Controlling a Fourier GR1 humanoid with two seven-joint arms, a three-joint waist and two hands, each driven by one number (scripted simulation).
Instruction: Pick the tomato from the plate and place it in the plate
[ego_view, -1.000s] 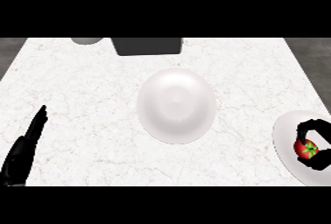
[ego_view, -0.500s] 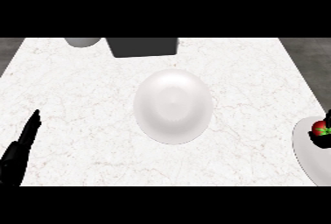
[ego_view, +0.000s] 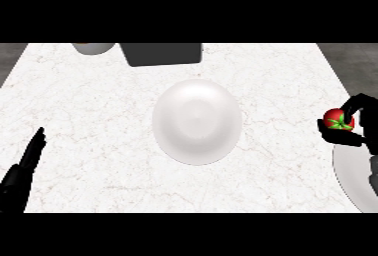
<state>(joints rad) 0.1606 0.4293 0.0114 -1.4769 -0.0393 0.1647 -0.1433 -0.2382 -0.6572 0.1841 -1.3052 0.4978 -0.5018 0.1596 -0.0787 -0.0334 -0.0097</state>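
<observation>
A red tomato with a green stem is held above the counter at the right edge, with my right hand curled round it. Below it, a white plate lies at the lower right, partly cut off by the edge. A second white plate rests in the middle of the marble counter, with nothing on it. My left hand rests at the lower left, fingers straight and pointing up.
A dark grey box stands at the back of the counter, with a grey round container to its left. The counter's right edge runs just behind my right hand.
My right hand has lifted the tomato off the right plate and carried it up and away from me. The view has shifted a little; the left hand stays put.
</observation>
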